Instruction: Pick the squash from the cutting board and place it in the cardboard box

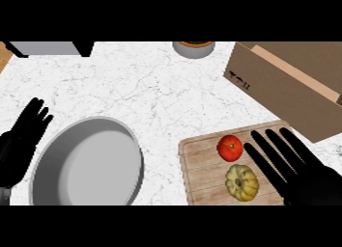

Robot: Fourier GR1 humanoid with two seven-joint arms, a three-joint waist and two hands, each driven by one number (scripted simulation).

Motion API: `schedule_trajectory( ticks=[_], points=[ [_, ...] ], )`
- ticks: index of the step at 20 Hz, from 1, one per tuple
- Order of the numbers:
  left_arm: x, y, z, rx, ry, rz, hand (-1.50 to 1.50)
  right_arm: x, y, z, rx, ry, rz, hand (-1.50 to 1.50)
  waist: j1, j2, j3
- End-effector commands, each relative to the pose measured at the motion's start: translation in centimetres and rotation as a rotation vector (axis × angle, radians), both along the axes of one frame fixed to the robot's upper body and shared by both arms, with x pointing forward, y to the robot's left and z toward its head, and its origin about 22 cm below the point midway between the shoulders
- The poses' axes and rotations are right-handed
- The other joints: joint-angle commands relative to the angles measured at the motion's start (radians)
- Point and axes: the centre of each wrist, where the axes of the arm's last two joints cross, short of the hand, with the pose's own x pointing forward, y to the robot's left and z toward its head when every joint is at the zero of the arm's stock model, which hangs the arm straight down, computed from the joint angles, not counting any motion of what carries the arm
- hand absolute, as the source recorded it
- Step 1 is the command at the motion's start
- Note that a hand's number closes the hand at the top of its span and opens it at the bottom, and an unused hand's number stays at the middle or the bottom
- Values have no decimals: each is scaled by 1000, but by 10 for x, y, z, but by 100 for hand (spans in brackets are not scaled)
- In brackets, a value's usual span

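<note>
Squash (242,182): yellow, ribbed, round, no marked long axis. Loc: cutting board (201,161), near end, below tomato (229,147). Nearest: right hand (306,173), just beside on squash's right, fingers straight and spread, holding nothing. Dest: cardboard box (288,87), beyond board. Spare: left hand (21,140), open, resting at left edge.

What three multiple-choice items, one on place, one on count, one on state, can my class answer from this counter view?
1. Where is the squash relative to the cardboard box?
A. inside it
B. outside it, on the cutting board
C. on its flap

2. How many items lie on the board?
A. one
B. two
C. four

3. The right hand is:
A. open, fingers straight
B. curled round the squash
C. out of view

Answers:
1 B, the squash lies on the board, apart from the box.
2 B, only the tomato and the squash are there.
3 A, its straight fingers lie over the board's right side, holding nothing.
</note>
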Motion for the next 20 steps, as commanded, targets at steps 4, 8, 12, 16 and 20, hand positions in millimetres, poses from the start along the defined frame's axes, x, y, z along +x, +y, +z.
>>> schedule_trajectory(
  ticks=[4, 8, 12, 16, 20],
  points=[
    [-1, 7, 5, -1, 18, -22, 0, -24, 34, -27, -282, 75, -205, -150, 27, 7, 3],
    [7, -5, 0, -14, -5, -26, 0, -20, 68, -50, -314, 101, -282, -150, 26, 13, 4],
    [14, -10, 19, -9, -21, -41, 0, -11, 94, -57, -301, 140, -351, -150, 20, 12, 6],
    [7, -10, 3, -32, 8, -39, 0, -16, 108, -63, -341, 148, -387, -150, 10, 10, 7],
    [7, -1, 1, -19, 4, -34, 0, -4, 107, -72, -385, 174, -437, -150, 10, 13, 8]
  ],
)
